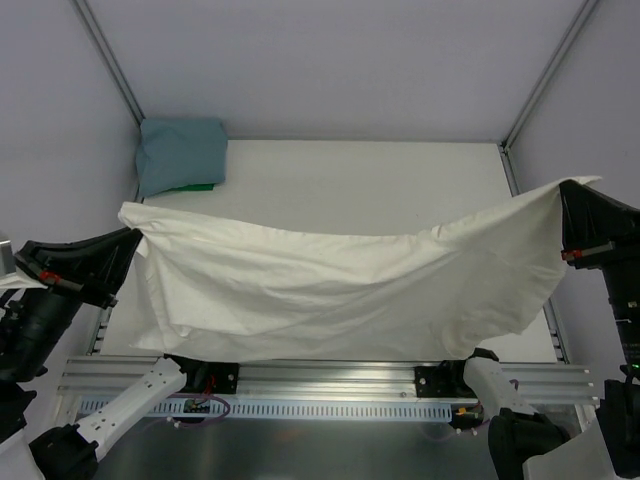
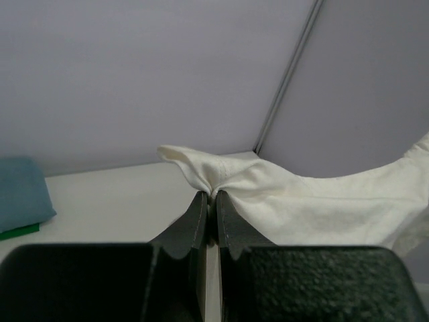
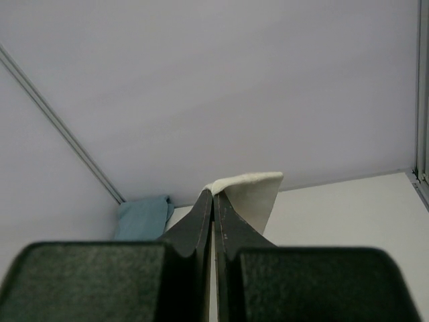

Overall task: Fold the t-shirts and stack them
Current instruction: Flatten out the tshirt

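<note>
Cream t-shirt (image 1: 330, 285) held spread between the two arms, its long axis running left to right above the near half of the table (image 1: 400, 170). The left jaws are closed on a bunched corner at the cloth's left end; the right jaws are closed on the opposite corner, which sits farther from the near edge in the top view. The upper edge sags between the two grips, and whether the lower edge touches the table cannot be told. The left arm (image 1: 70, 270) reaches in from the left side, the right arm (image 1: 600, 240) from the right, each pointing inward. The folded teal-blue t-shirt (image 1: 182, 153) lies in the far left corner, well apart from both jaws and nearer the left arm. Laying the cream shirt flat probably depends on lowering both corners together.
</note>
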Controlling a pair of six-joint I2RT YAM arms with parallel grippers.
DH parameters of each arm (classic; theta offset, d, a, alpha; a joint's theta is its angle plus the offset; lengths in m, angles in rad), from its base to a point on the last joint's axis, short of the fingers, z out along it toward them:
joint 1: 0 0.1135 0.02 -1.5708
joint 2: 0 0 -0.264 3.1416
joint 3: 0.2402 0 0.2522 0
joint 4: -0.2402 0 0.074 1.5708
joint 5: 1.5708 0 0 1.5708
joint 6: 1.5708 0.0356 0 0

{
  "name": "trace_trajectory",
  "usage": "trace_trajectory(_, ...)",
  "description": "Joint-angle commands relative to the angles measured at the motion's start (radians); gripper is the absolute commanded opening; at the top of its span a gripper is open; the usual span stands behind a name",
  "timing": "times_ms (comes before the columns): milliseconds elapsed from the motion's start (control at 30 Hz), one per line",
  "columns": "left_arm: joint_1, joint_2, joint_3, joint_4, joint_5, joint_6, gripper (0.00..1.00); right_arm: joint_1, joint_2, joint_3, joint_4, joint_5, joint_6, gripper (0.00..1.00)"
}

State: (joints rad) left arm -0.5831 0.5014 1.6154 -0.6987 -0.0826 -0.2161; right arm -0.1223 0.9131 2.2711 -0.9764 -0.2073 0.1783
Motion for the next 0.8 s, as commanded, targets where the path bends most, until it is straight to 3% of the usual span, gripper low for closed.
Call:
trace_trajectory(0, -0.004, 0.026, -0.066, -0.01, -0.043, 0.011, 0.0, 0.0, 0.062, -0.059, 0.036, 0.04, 0.007, 0.0)
trace_trajectory(233, -0.003, 0.084, -0.273, -0.005, -0.08, -0.032, 0.0, 0.0, 0.076, -0.375, 0.139, 0.054, -0.014, 0.0)
trace_trajectory(400, -0.003, 0.103, -0.517, 0.024, 0.006, -0.167, 0.0, -0.002, 0.021, -0.588, 0.202, 0.074, -0.023, 0.0)
trace_trajectory(533, -0.004, 0.078, -0.782, 0.12, 0.107, -0.306, 0.0, -0.002, -0.023, -0.674, 0.225, 0.089, -0.034, 0.0)
trace_trajectory(767, -0.004, 0.129, -1.074, 0.299, 0.262, -0.499, 0.0, -0.002, -0.069, -0.745, 0.229, 0.092, -0.042, 0.0)
